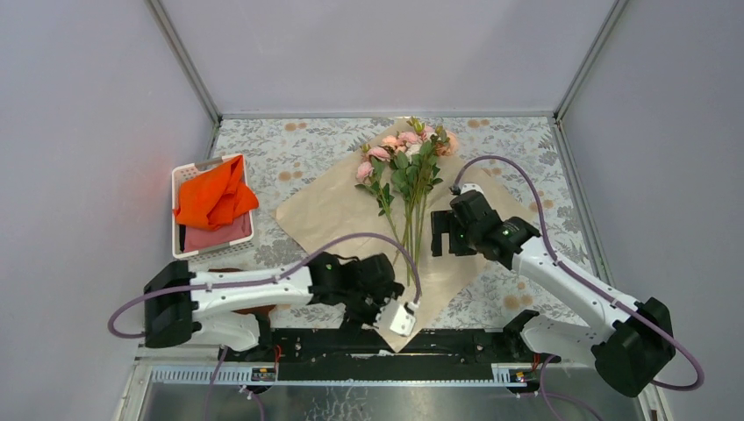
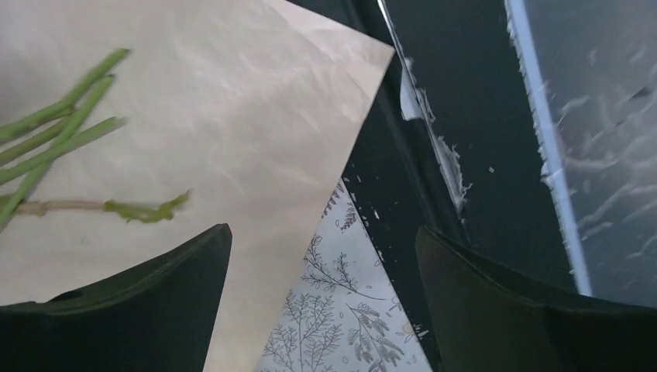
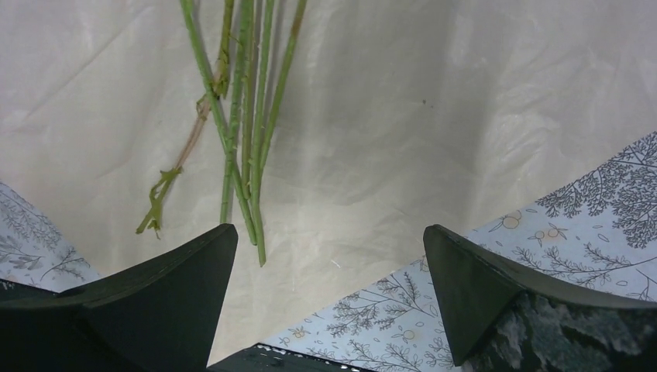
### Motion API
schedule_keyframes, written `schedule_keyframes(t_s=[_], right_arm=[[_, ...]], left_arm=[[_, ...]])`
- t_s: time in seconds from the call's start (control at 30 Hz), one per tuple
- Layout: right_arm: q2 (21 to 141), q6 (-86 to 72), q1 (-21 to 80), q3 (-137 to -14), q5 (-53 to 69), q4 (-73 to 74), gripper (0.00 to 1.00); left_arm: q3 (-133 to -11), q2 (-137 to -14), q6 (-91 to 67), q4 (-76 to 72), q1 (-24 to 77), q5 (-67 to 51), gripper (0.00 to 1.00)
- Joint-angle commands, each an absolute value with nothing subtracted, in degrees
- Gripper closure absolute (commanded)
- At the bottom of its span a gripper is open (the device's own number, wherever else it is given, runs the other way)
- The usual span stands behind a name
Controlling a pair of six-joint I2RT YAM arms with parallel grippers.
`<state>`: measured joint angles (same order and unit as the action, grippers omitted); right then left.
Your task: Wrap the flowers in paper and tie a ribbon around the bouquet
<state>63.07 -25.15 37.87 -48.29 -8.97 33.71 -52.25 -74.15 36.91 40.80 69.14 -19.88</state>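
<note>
Flowers (image 1: 405,162), pale pink roses on long green stems, are lying down the middle of the crinkly peach paper (image 1: 329,210), blooms pointing toward the table's (image 1: 289,149) far edge. The left gripper (image 2: 321,232) is hovering over the paper's near corner and the right gripper (image 3: 329,229) over the stem ends, both gaping wide and gripping nothing.

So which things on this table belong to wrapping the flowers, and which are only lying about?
For the job:
- the flowers, lying on the paper
- the paper, spread flat under them

Only lying about:
- the white basket at the left
- the orange cloth in it
- the pinkish cloth under the orange one
</note>
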Motion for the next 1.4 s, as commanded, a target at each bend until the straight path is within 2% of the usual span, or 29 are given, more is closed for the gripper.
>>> schedule_keyframes(t_s=[0.0, 0.13, 0.3, 0.47, 0.77, 0.97, 1.03, 1.13, 1.2, 1.23, 1.37], right_arm=[[63.6, -23.1, 34.6, -46.4, -3.9, 31.5, 0.0], [63.5, -24.4, 33.8, -44.0, -2.0, 29.4, 0.0], [63.4, -25.9, 33.8, -42.2, -0.2, 27.9, 0.0], [64.4, -26.0, 33.7, -42.3, 0.5, 27.9, 0.0], [64.3, -25.8, 33.7, -42.2, 1.8, 27.9, 0.01], [64.4, -25.2, 33.7, -42.1, 1.5, 28.3, 0.01], [64.3, -25.2, 33.7, -42.2, 1.3, 28.4, 0.01], [64.6, -24.7, 33.7, -42.6, 1.1, 28.7, 0.01], [64.8, -23.9, 33.6, -43.1, 1.2, 29.0, 0.0], [64.7, -23.5, 33.4, -43.3, 1.4, 29.1, 0.0], [64.4, -21.1, 32.4, -45.2, 2.2, 29.4, 0.0]], left_arm=[[-49.6, -78.9, 47.7, 40.8, 75.5, -14.9, 0.04], [-46.9, -80.4, 48.9, 32.3, 79.6, -11.1, 0.03], [-41.5, -78.0, 48.7, 20.0, 79.6, -10.3, 0.08], [-36.4, -76.8, 48.6, 12.4, 80.0, -9.8, 0.18], [-34.7, -78.5, 49.5, 6.4, 80.1, -6.2, 0.42], [-33.8, -79.7, 49.4, 5.6, 80.1, -5.9, 0.49], [-33.5, -79.5, 49.3, 5.6, 80.1, -5.9, 0.59], [-34.0, -78.5, 48.9, 6.1, 80.1, -5.6, 0.84], [-34.5, -77.5, 48.1, 6.7, 80.0, -5.1, 0.97], [-35.0, -76.9, 47.5, 7.1, 79.9, -4.8, 1.0], [-38.4, -75.2, 42.8, 10.8, 76.5, -7.7, 1.0]])
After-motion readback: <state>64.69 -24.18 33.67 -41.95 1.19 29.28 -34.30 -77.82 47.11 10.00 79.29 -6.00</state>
